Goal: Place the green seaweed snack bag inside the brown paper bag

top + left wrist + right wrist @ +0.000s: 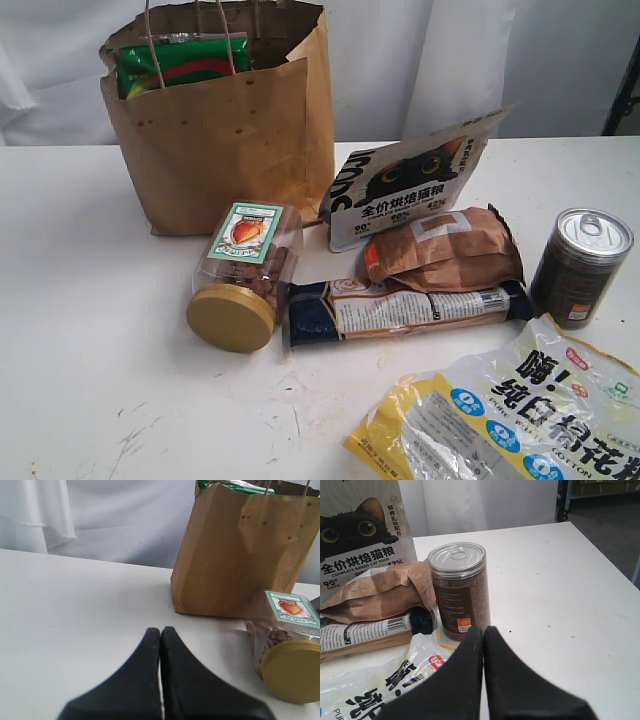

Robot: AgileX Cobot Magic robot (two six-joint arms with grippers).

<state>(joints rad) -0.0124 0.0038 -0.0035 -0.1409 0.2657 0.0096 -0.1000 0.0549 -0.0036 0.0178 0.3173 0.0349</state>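
The green seaweed snack bag (178, 62) sits inside the brown paper bag (225, 150). Only its upper strip shows above the front wall, so it seems to stand on end with its long axis roughly upright, leaning toward the left side of the mouth. No other contents of the paper bag can be seen. By my reading the placement is done, and what remains is at most a check or a retreat. The left tool (160, 635) is the nearer one. It points toward the paper bag across bare tabletop (80, 350), well apart from it, with its two fingers pressed together and nothing between them. The right tool (483, 632) is farther from the paper bag, low near a can (580, 265) with a pull-tab lid, and is likewise closed tight and empty. Just in front of the paper bag a clear jar (240, 285) with a gold lid lies on its side. Beside the bag's right wall leans a cat-food pouch (410, 190). Further out from the bag lies a small brown pouch (445, 250), resting on a long dark-blue packet (400, 308). Farthest from the bag is a yellow-and-clear marshmallow bag (510, 420).
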